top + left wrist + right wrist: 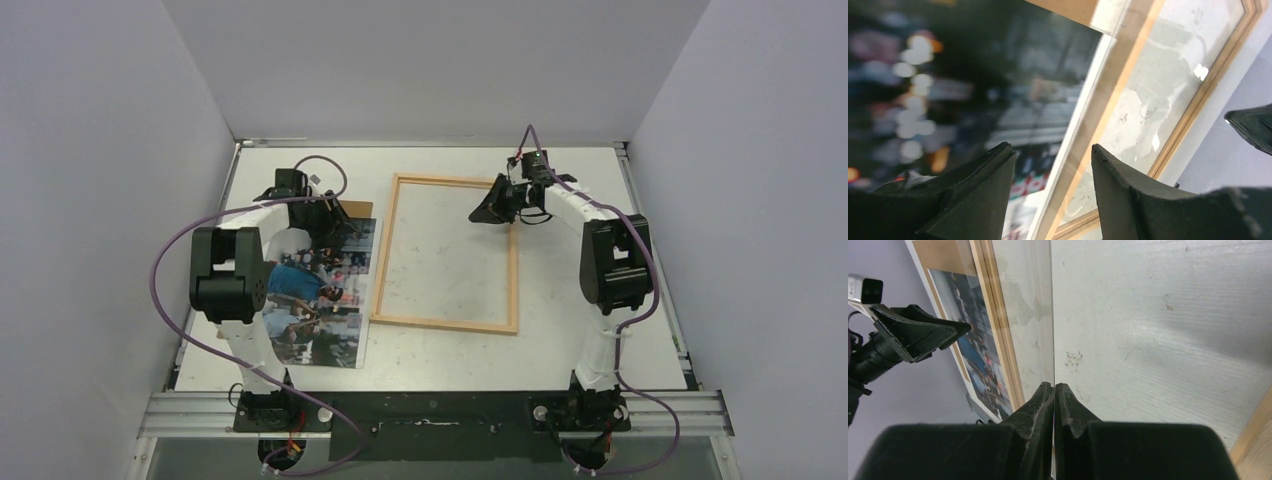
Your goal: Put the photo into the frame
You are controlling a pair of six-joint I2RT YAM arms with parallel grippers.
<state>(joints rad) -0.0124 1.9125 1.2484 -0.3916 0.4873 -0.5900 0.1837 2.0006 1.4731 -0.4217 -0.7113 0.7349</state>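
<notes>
From above, the glossy photo (318, 300) is lying flat by the worktop's (450, 355) left edge, the thin light-wood frame (445, 324) sitting just beside it, mid-worktop. In the left wrist view, the left pincer (1050, 150) is hanging released over the photo's edge; dragging the slick paper would be risking a crease. In the right wrist view, the right pincer (1054, 385) is seemingly clenching a thin clear pane (1033, 315), which could slip.

I count two grippers of mine: the left gripper (1050, 150) at ten o'clock on the table (600, 200), the right gripper (1054, 385) at one o'clock. One photo (310, 300) lies at nine o'clock, one frame (445, 324) in the middle, one brown backing board (354, 208) at ten o'clock. One clear sheet (1033, 315) spans the frame's left part. One table.
</notes>
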